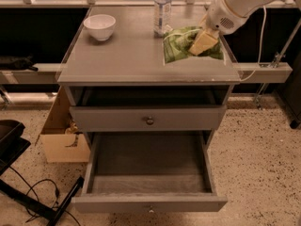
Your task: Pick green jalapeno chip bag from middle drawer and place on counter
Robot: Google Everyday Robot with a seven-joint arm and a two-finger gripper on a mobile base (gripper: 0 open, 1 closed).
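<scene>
The green jalapeno chip bag point(177, 46), a crinkly light-green foil pouch with dark-green print, is at the right rear part of the counter point(124, 55), the flat matte grey cabinet top. Whether the bag rests on the surface or hangs just above it cannot be told. The gripper point(202, 42), with tan fingers on a white arm point(237, 3), is clamped on the bag's right side. A clear plastic water bottle point(162, 6) stands just beside the bag, at the rear. A round white bowl point(99, 26) sits at the left rear corner. Below, the upper grey drawer point(117, 119) is closed. The middle drawer point(148, 203), wide and dark grey inside, is pulled fully out. A brown cardboard box point(63, 146) stands left of the cabinet.
</scene>
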